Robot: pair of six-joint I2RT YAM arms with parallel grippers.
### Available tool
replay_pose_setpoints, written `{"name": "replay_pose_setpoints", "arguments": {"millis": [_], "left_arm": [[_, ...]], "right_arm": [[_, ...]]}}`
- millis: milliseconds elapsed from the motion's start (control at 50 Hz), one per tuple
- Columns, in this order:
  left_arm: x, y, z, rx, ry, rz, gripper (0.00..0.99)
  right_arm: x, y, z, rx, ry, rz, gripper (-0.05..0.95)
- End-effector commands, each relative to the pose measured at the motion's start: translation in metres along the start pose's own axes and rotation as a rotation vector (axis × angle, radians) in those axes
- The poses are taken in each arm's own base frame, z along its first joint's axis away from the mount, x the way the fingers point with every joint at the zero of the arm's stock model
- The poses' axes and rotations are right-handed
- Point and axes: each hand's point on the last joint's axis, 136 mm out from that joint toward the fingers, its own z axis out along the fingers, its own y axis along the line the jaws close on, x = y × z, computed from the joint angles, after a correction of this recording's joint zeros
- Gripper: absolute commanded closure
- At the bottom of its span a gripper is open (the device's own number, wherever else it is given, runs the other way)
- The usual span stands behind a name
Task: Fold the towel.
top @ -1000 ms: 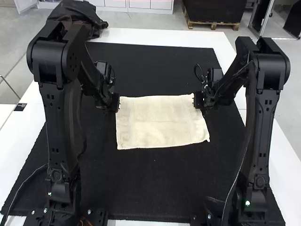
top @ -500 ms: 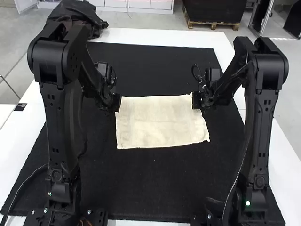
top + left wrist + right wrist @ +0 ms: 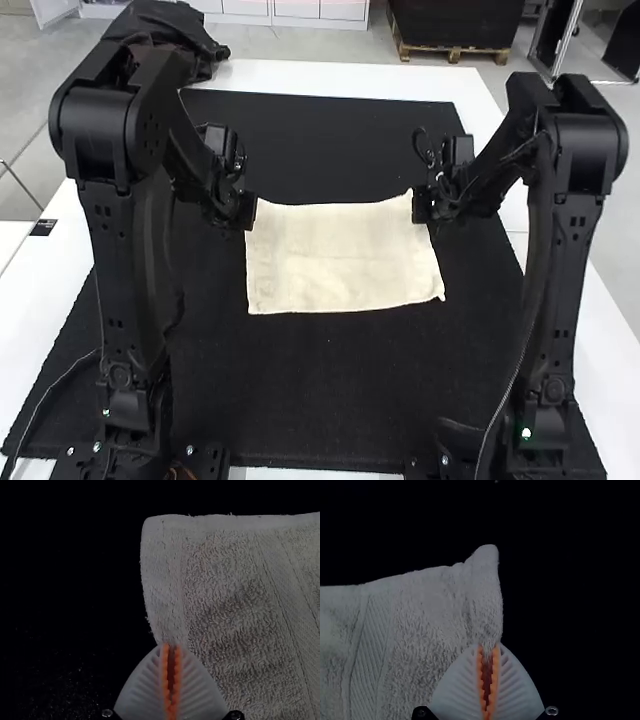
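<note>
1. Left gripper (image 3: 171, 646) pinches the towel (image 3: 340, 262) near ten o'clock; right gripper (image 3: 489, 648) clamps it near two.
2. Both have risen slightly; the twelve-o'clock edge sags, likely starting a fold toward six.
3. Towel lies spread mid-mat (image 3: 330, 400).

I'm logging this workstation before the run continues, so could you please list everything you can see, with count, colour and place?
towel: one, cream, laid out flat on the mat between the grippers
mat: one, black, under the towel
table: one, white, beneath the mat
bunched fabric item: one, black, by the table's far left corner
small flat rectangle: one, black, at the table's left edge
robot arms: two, black, left arm and right arm
cables: several, dark, along the arms
grippers: two, white ribbed fingers with orange pads, left gripper at the towel's left edge, right gripper at its right edge, both near the far corners
</note>
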Motion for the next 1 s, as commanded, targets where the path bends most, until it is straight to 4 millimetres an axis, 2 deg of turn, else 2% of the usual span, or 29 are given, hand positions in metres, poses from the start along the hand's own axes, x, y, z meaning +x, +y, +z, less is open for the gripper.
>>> {"name": "replay_pose_setpoints", "arguments": {"millis": [0,220,440,680,980], "left_arm": [[-0.032,0.01,-0.014,-0.026,-0.075,-0.002,0.969],[-0.035,0.001,-0.028,0.008,-0.074,-0.001,0.969],[-0.04,-0.002,-0.043,0.021,-0.084,-0.006,0.969],[-0.037,-0.009,-0.061,0.036,-0.081,-0.001,0.969],[-0.026,-0.027,-0.079,0.071,-0.064,0.021,0.969]], "right_arm": [[-0.033,-0.015,-0.021,0.025,-0.08,0.02,0.92],[-0.036,-0.013,-0.041,0.006,-0.089,0.028,0.92],[-0.028,-0.013,-0.055,-0.005,-0.07,0.038,0.92],[-0.021,-0.01,-0.073,-0.017,-0.059,0.039,0.92],[-0.009,-0.009,-0.094,-0.025,-0.037,0.042,0.92]]}}
